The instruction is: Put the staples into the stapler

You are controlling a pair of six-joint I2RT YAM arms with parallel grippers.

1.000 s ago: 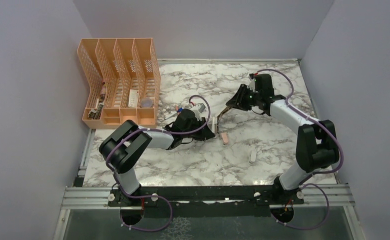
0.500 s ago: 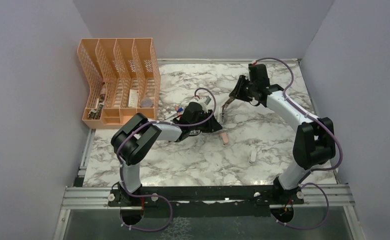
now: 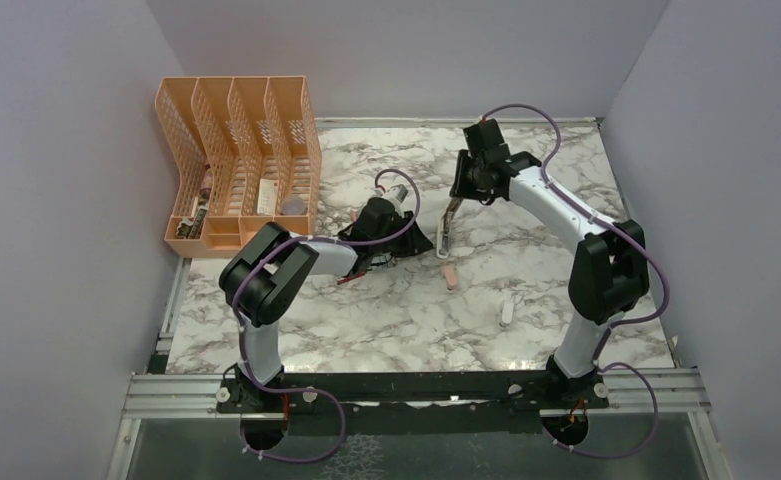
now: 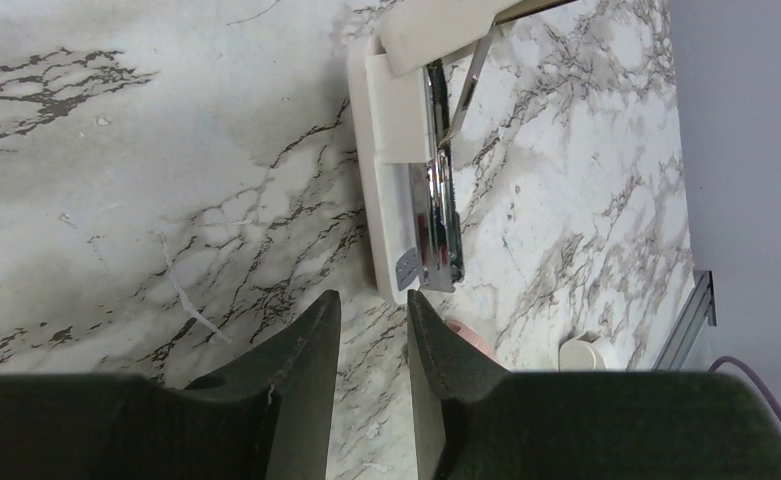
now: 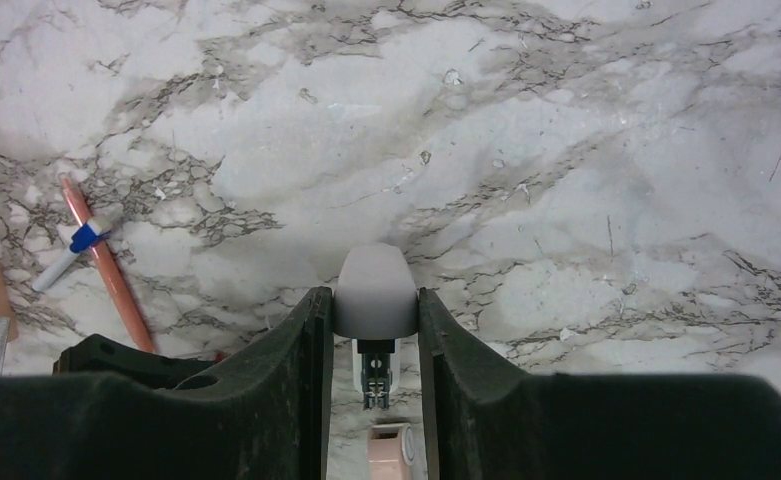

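Observation:
The white stapler (image 4: 394,190) lies hinged open on the marble. Its silver inner channel (image 4: 438,215) faces up. My right gripper (image 5: 371,300) is shut on the stapler's raised white lid (image 5: 374,288), above the base (image 3: 444,238). Just short of the base's near end, my left gripper (image 4: 374,310) is open with only marble between its fingers. In the top view the left gripper (image 3: 421,243) sits left of the stapler and the right gripper (image 3: 458,192) behind it. The staples do not show apart from the channel's metal.
A short pink block (image 3: 450,275) lies just in front of the stapler. A small white piece (image 3: 507,312) sits nearer the front right. An orange pen and a white pen with a blue band lie crossed behind the left gripper. An orange file rack (image 3: 241,160) stands at the back left.
My left gripper's jaws have parted and its arm has shifted slightly back. The right arm has swung left and back, still gripping the stapler's lid.

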